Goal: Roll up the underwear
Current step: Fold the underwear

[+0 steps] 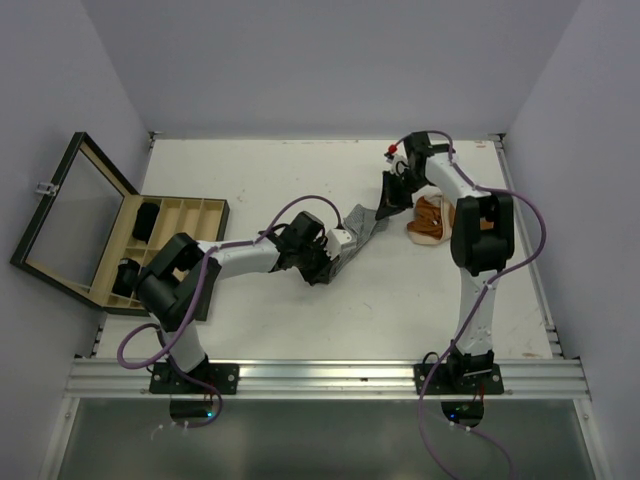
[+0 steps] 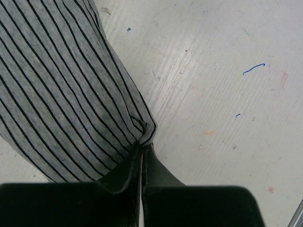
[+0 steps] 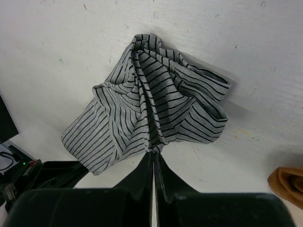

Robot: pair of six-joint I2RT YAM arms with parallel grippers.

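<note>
The striped underwear (image 2: 61, 94) running off the top and left edges of my left wrist view, its corner buried in my left gripper (image 2: 143, 150), orange-brown garment (image 3: 288, 185) clipped by my right wrist view's right edge, dark lumps (image 1: 147, 221) in the wooden box (image 1: 188, 218) too small to tell

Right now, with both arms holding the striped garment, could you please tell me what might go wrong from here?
1. The left end effector pinches only a small edge fold of the grey striped underwear; pulling apart could slip it free.
2. The right end effector grips a bunched, creased clump, so a roll may start uneven.
3. The orange-brown underwear lies close beside this end effector and could get dragged along.
</note>
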